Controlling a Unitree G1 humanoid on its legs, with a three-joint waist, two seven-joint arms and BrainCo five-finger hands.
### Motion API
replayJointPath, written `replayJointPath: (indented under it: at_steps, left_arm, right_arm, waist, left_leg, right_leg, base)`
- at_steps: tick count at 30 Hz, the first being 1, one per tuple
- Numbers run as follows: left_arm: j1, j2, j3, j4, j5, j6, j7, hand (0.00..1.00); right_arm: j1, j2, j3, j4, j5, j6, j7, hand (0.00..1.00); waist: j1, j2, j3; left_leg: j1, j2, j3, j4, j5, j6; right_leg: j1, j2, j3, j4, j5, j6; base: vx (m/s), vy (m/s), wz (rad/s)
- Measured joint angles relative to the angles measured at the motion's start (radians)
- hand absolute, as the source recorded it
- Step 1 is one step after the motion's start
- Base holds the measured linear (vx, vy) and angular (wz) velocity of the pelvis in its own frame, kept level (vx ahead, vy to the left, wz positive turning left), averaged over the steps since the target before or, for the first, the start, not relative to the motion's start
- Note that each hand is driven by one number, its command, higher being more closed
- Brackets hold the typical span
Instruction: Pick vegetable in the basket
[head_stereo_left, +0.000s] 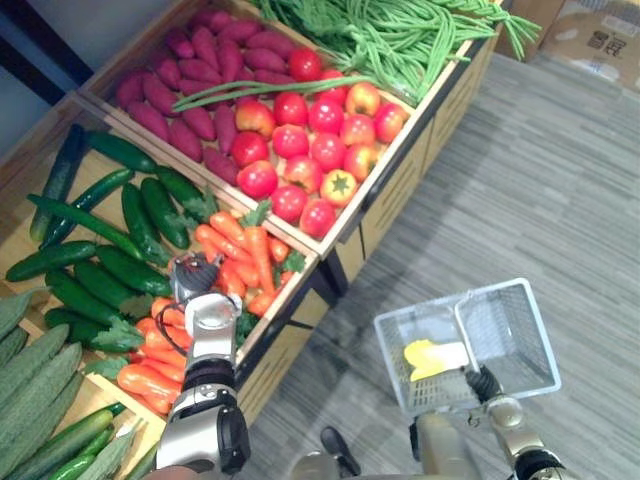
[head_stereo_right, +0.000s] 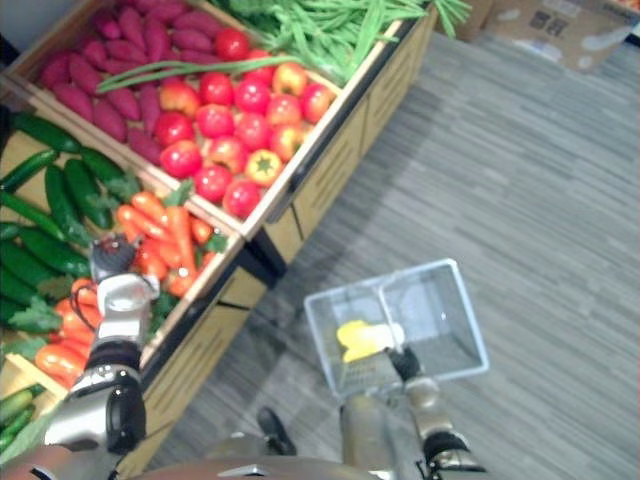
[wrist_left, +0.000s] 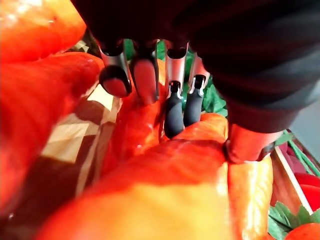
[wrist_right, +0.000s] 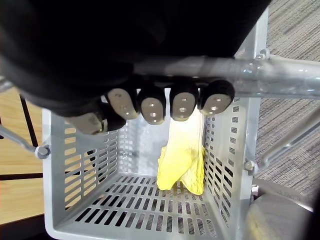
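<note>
Slippage is worrying me most: my left hand is reaching down into the heap of orange carrots with green leafy tops in the pale wooden crate. They are lying crosswise against one another, so pulling one is likely to be dragging its neighbours towards the crate's front rim, and a smooth tapered root is liable to be sliding free on the lift. The left arm is coming in from the lower left with the wrist tilted nearly level, just beside the dark green cucumbers. In the left wrist view carrots are crowding in on every side, and I cannot tell whether the hand is clasping one. My right hand is curling tightly round the grey metal handle of the pale grey perforated basket, holding it over the striped floor well apart from the crate, with a yellow crumpled-looking item lying inside. That gap is making the carry across risky too.
</note>
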Motion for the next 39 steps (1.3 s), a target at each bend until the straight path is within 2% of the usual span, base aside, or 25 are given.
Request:
replayJointPath:
  at_steps: [7,8,11,15,24,34,39]
  left_arm:
    - [0.002,-0.006,-0.059,0.004,0.000,0.000,-0.004,1.00]
    - [0.004,-0.007,-0.064,0.005,0.000,0.000,-0.004,0.00]
    - [0.012,-0.010,-0.086,-0.028,-0.001,0.008,-0.004,0.00]
    - [0.050,-0.021,-0.136,-0.109,-0.001,0.018,-0.002,0.00]
    - [0.186,-0.049,-0.193,-0.265,0.014,0.023,0.001,0.00]
    - [0.291,-0.053,-0.221,-0.453,0.063,0.024,0.001,0.00]
    - [0.317,-0.054,-0.221,-0.497,0.101,0.024,0.001,0.00]
  right_arm:
    - [0.000,0.000,0.002,0.013,0.000,0.000,0.001,1.00]
    - [0.000,0.000,0.003,0.015,0.000,0.000,0.001,1.00]
    - [0.000,0.000,0.007,0.019,-0.001,-0.002,-0.001,1.00]
    - [0.001,0.004,0.009,0.019,-0.001,-0.006,-0.003,1.00]
    - [0.016,0.005,0.006,0.016,-0.002,-0.006,-0.004,1.00]
    - [0.053,0.013,-0.023,0.010,-0.002,-0.012,-0.004,1.00]
    - [0.077,0.015,-0.021,0.010,-0.009,-0.012,-0.003,1.00]
  waist:
    - [-0.006,-0.008,0.005]
    - [-0.007,-0.008,0.005]
    - [-0.026,-0.004,0.003]
    - [-0.027,-0.020,0.012]
    - [-0.022,-0.018,0.012]
    - [0.005,-0.010,0.005]
    - [0.016,-0.005,-0.033]
  left_leg:
    - [0.013,-0.005,-0.029,0.000,0.000,0.000]
    - [0.018,-0.005,-0.032,0.000,0.000,0.001]
    - [0.019,-0.010,-0.058,0.001,0.001,0.002]
    - [0.022,-0.016,-0.089,0.003,0.006,0.009]
    - [0.041,-0.016,-0.110,0.005,0.008,0.012]
    - [0.049,-0.013,-0.130,0.018,0.010,0.015]
    - [0.050,-0.013,-0.132,0.018,0.010,0.016]
  right_leg:
    - [0.025,-0.010,-0.020,0.000,0.000,0.000]
    - [0.031,-0.011,-0.024,0.000,0.000,0.000]
    - [0.045,-0.022,-0.049,0.000,-0.001,0.000]
    - [0.064,-0.034,-0.075,0.000,-0.001,0.000]
    - [0.097,-0.040,-0.097,0.000,-0.001,0.000]
    - [0.119,-0.043,-0.111,0.000,-0.001,-0.001]
    - [0.121,-0.044,-0.113,0.000,-0.001,-0.001]
  base:
    - [-0.03,-0.033,0.09]
    - [-0.02,-0.038,0.13]
    - [-0.03,-0.032,0.19]
    - [-0.04,-0.029,0.20]
    - [-0.03,-0.038,0.08]
    - [-0.04,-0.050,0.05]
    - [-0.02,-0.039,0.02]
